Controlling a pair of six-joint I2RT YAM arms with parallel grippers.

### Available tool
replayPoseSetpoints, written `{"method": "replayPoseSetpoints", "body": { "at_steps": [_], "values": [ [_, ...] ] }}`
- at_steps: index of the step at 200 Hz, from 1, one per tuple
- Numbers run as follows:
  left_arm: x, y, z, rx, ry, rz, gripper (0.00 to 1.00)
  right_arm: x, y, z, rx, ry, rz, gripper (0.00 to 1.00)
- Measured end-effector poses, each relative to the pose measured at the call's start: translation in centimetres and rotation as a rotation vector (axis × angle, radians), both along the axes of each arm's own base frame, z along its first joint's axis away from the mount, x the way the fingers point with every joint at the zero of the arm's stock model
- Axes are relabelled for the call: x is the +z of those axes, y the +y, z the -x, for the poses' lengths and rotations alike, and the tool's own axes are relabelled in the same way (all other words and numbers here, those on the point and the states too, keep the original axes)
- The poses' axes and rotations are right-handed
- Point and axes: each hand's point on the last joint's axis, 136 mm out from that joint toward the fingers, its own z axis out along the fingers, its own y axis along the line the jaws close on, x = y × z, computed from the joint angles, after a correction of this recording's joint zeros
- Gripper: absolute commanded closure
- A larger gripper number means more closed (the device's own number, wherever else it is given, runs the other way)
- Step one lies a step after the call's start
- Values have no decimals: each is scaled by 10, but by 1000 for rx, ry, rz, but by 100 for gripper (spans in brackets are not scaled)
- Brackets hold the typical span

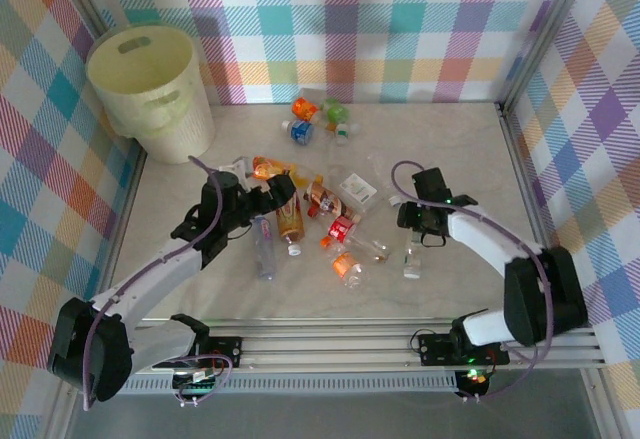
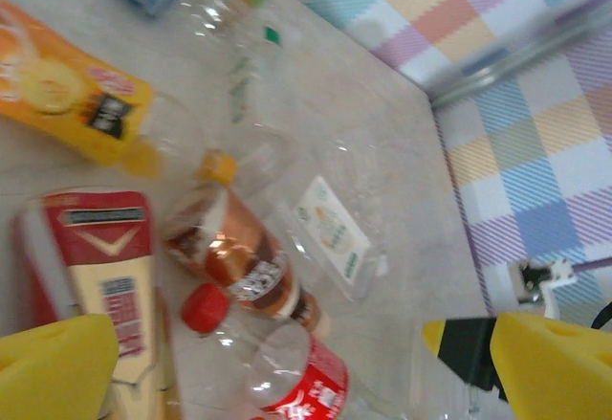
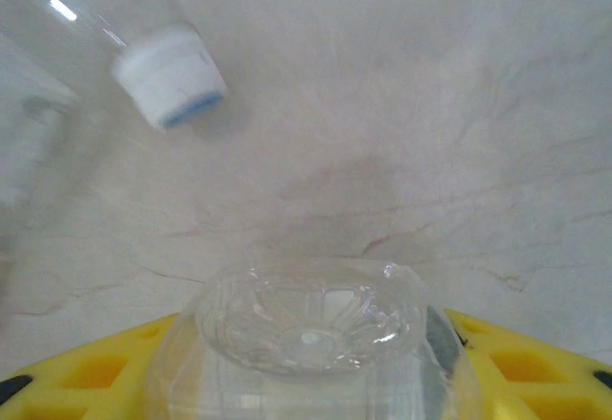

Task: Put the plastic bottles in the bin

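Bin (image 1: 150, 89) stands upright in the far left corner of the table (image 1: 480, 159), mouth open, no bottle visible inside, well apart from both arms. Left gripper (image 1: 283, 195) hovers over the left side of the bottle heap (image 1: 320, 219), fingers (image 2: 57, 372) spread wide and released, holding nothing. The wrist view looks down on a brown bottle (image 2: 244, 257) and a red-label bottle (image 2: 287, 382) between the pads, but it's probably getting ready to take a bottle from the right gripper. A few more bottles (image 1: 315, 119) lie near the back wall. Right gripper (image 1: 420, 227) is low over a clear bottle (image 1: 413, 256) lying apart from the heap on its right. Yellow pads (image 3: 535, 363) sit against both sides of it, base end facing the camera, so it's grasped and just being lifted. Likely next step is to carry it across and hand it to the left gripper.
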Motion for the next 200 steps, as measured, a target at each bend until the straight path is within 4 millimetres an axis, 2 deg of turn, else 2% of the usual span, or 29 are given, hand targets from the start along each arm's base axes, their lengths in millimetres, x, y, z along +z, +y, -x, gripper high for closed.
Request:
{"method": "replayPoseSetpoints", "body": {
  "at_steps": [23,43,57,80,120,152,200],
  "values": [
    [13,-23,1,-80,-34,30,0,45,5,-12,-3,-169,-70,52],
    [21,-43,4,-159,-53,64,0,83,18,-20,14,-300,-174,53],
    [26,-55,7,-218,-59,88,0,108,32,-23,49,-374,-271,54],
    [36,-73,12,-320,-77,142,0,136,58,-26,116,-430,-438,54],
    [62,-99,26,-488,-130,239,0,197,98,-32,194,-533,-780,54],
    [85,-117,31,-593,-171,308,0,225,122,-39,244,-554,-965,54],
    [105,-131,31,-683,-191,409,7,270,155,-41,348,-575,-1166,54]
  ]
}}
